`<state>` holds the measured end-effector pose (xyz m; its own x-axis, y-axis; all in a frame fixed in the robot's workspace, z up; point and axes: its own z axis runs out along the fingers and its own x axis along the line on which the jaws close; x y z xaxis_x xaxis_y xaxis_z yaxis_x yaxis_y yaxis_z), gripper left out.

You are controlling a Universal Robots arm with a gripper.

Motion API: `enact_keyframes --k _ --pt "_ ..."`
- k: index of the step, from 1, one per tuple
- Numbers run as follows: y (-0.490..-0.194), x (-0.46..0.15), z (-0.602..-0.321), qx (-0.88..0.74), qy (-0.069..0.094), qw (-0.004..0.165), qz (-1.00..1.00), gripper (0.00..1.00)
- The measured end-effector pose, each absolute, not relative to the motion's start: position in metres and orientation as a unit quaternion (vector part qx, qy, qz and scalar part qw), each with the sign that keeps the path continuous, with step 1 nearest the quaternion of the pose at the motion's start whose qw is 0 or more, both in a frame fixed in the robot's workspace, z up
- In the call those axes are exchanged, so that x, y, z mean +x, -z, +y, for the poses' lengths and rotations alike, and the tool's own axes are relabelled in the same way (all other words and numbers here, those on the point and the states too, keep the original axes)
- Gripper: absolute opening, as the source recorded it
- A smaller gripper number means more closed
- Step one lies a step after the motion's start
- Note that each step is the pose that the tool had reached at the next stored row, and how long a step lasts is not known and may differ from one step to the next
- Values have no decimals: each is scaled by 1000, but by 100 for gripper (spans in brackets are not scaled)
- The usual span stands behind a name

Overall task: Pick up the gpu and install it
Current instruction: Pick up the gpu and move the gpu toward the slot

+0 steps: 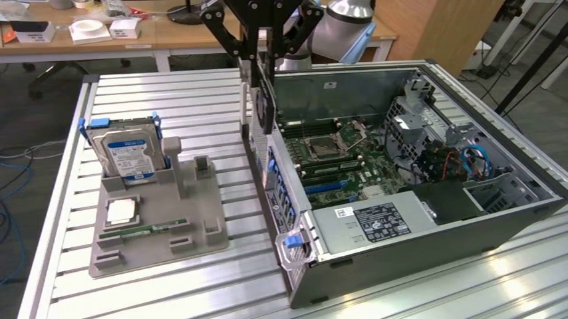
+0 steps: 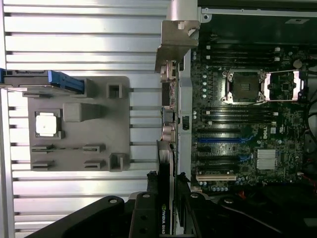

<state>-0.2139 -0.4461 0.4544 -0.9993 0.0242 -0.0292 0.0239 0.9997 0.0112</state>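
Observation:
My gripper [image 1: 263,63] is shut on the gpu [image 1: 263,106], which hangs on edge, long side down, over the open computer case's [image 1: 497,222] wall on the exterior view's left. In the wrist view the gpu [image 2: 169,94] appears edge-on, its silver bracket with ports pointing away from the gripper [image 2: 166,201], whose black fingers [image 2: 143,213] sit on either side of the card. The card hangs just outside the motherboard [image 2: 247,124], roughly level with the blue expansion slots [image 2: 218,140]. It is above the board and touches no slot.
A grey fixture tray [image 1: 159,226] on the slatted table holds an upright blue-labelled hard drive [image 1: 129,153], a CPU [image 1: 122,211] and a RAM stick [image 1: 142,230]. Inside the case are a power supply [image 1: 373,222] and drive cage with cables [image 1: 461,159].

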Motion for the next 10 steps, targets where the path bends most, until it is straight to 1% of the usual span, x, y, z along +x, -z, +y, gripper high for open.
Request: enact_keyframes --k 10 --pt "-454 -201 -446 12 -5 15 1000 25"
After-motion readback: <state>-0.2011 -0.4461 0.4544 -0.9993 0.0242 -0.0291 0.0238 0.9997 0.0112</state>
